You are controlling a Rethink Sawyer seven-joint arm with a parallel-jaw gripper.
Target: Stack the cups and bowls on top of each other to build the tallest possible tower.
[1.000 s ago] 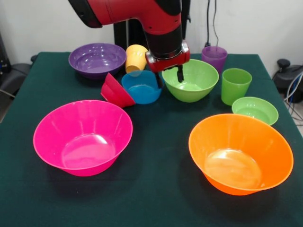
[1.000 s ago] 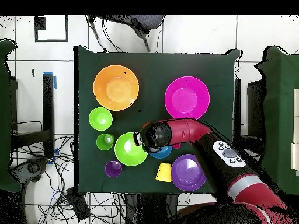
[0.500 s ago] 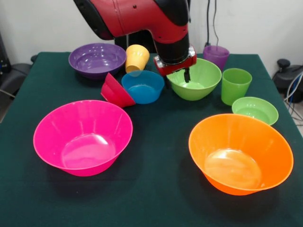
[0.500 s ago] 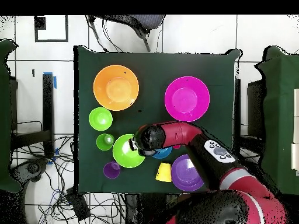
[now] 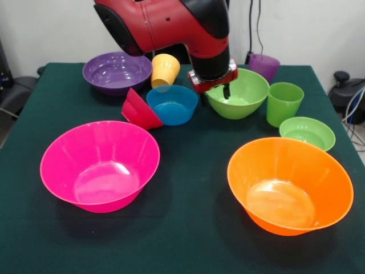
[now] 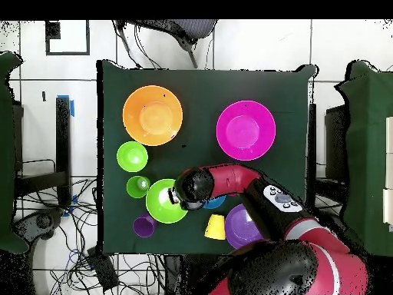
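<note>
My gripper (image 5: 217, 91) hangs over the near-left rim of the medium green bowl (image 5: 244, 94), wide open, with one finger (image 5: 226, 91) showing inside the bowl. From above, the gripper (image 6: 184, 198) sits at the edge of the green bowl (image 6: 161, 201). The purple cup (image 5: 263, 64) leans tilted against the bowl's far side. The green cup (image 5: 283, 103) stands upright to its right. Left of the gripper lie the small blue bowl (image 5: 173, 104), the red bowl (image 5: 138, 109) on its side, and the tilted yellow cup (image 5: 163, 69). No bowls are stacked.
The large pink bowl (image 5: 100, 165) and large orange bowl (image 5: 290, 184) stand at the front. The purple bowl (image 5: 117, 71) is at the back left and the small light green bowl (image 5: 307, 132) at the right. Cables lie on the floor beside the table (image 6: 199, 154).
My gripper has moved right and toward the back, and the medium green bowl has slid with it. The bowl has pushed the purple cup, which now tilts.
</note>
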